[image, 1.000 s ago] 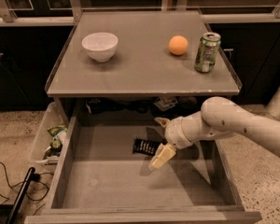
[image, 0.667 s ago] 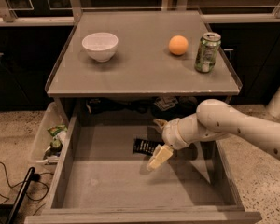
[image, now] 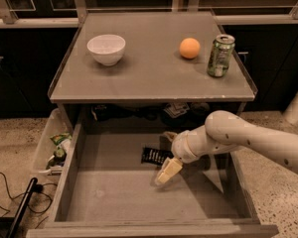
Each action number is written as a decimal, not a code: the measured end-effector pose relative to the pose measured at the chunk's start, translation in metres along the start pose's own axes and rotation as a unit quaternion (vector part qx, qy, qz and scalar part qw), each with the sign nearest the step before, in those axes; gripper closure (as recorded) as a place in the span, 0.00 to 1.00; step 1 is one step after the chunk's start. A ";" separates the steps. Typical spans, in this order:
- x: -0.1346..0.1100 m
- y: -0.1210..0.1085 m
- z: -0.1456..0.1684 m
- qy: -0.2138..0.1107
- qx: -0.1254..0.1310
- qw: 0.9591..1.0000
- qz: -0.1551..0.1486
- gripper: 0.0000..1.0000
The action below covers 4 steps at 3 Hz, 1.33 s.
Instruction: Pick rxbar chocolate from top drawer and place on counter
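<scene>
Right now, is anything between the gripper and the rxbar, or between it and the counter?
Nothing visible separates the open gripper from the rxbar chocolate on the top drawer floor. The counter overhangs the drawer's back, near the bar, so probably lift out forward. The bowl, orange and can sit farther back on it.

The arm (image: pixel 258 140) is being reached in from the right, with its forearm being angled down and to the left. The gripper (image: pixel 168 152) is being held low inside the top drawer (image: pixel 114 197), toward the far middle. Its two pale fingers (image: pixel 169 170) are being held spread apart, one nearer, one farther.
</scene>
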<state>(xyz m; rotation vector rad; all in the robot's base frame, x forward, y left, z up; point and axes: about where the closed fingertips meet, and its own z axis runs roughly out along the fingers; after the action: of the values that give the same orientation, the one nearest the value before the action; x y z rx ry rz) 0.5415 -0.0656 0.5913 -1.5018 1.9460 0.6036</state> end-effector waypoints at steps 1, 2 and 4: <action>0.000 0.000 0.000 0.000 0.000 1.000 0.000 0.19; 0.000 0.000 0.000 0.000 0.000 1.000 0.000 0.42; 0.000 0.000 0.000 0.000 0.000 1.000 0.000 0.88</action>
<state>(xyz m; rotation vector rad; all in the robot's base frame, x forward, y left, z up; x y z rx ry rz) 0.5415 -0.0655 0.5912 -1.5019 1.9461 0.6038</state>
